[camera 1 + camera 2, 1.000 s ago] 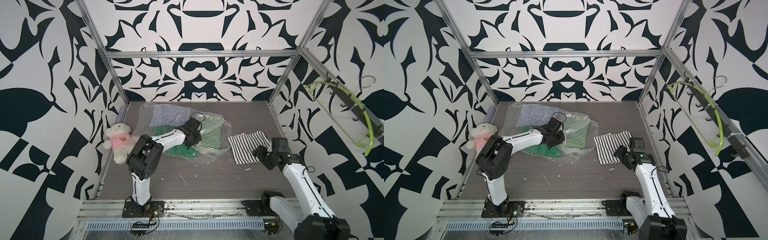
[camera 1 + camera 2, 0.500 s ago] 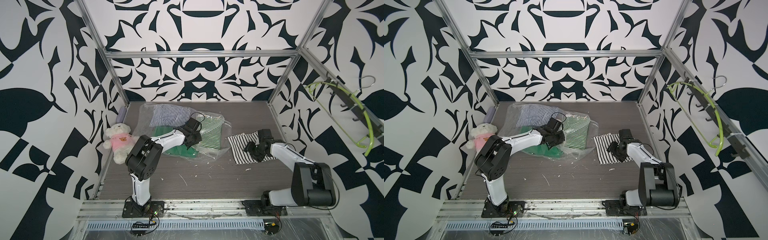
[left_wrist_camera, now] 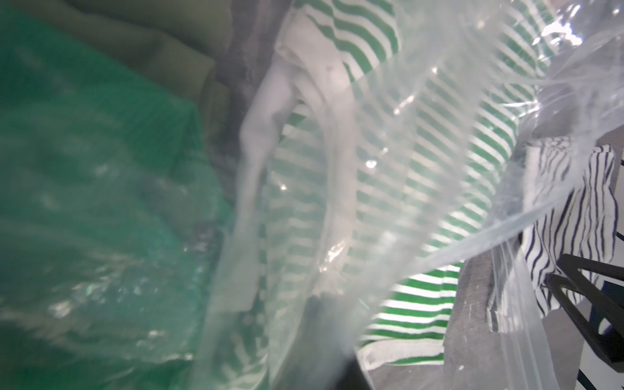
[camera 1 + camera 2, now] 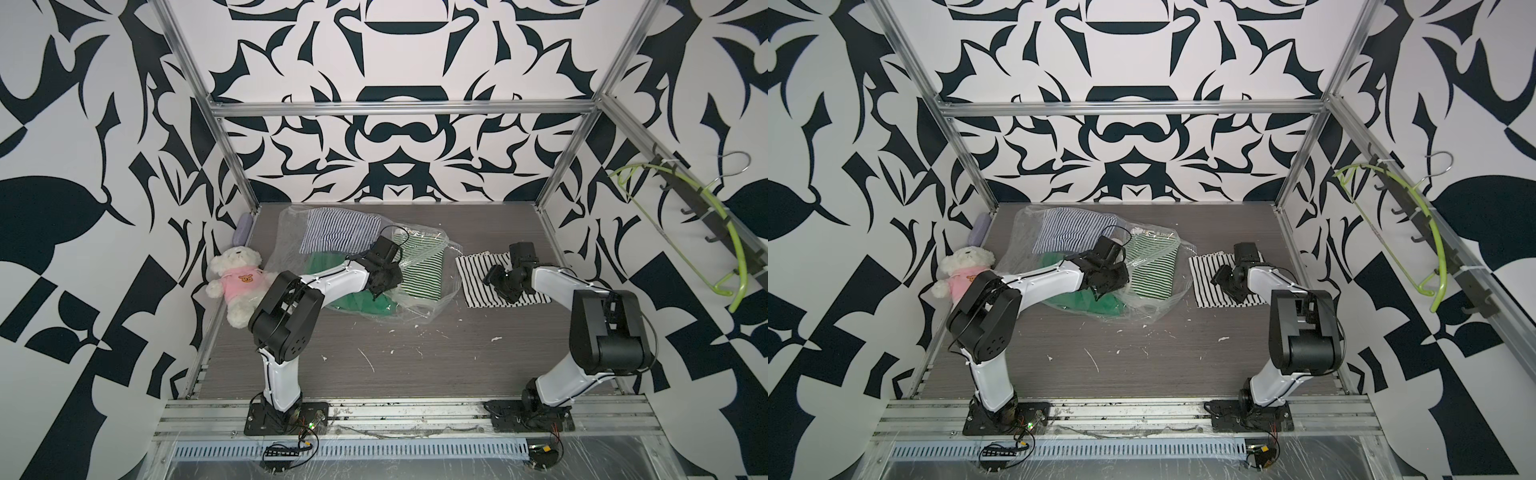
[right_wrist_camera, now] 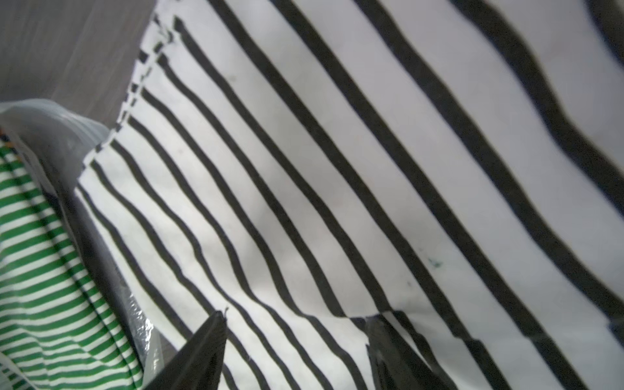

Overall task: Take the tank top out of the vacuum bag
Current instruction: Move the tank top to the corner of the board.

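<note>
The near half of the table (image 4: 415, 365) is bare but for white scraps, leaving open room. Farther in, the right gripper (image 5: 297, 324) has its fingers well apart, gripping nothing, tips at the black-and-white striped top (image 4: 473, 286), which lies flat just outside the vacuum bag (image 4: 419, 309). The left gripper (image 4: 380, 291) is closed tight amid the bag's film; what it pinches is unclear. The bag spreads toward the far left corner.

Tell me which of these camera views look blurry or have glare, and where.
Left wrist view: bright glints on the vacuum bag, and the solid green garment seen through it is smeared and soft. Right wrist view: no glare, but the black-and-white striped garment goes soft where its stripes are widest. Both top views: sharp and evenly lit, with only a mild sheen on the bag.
</note>
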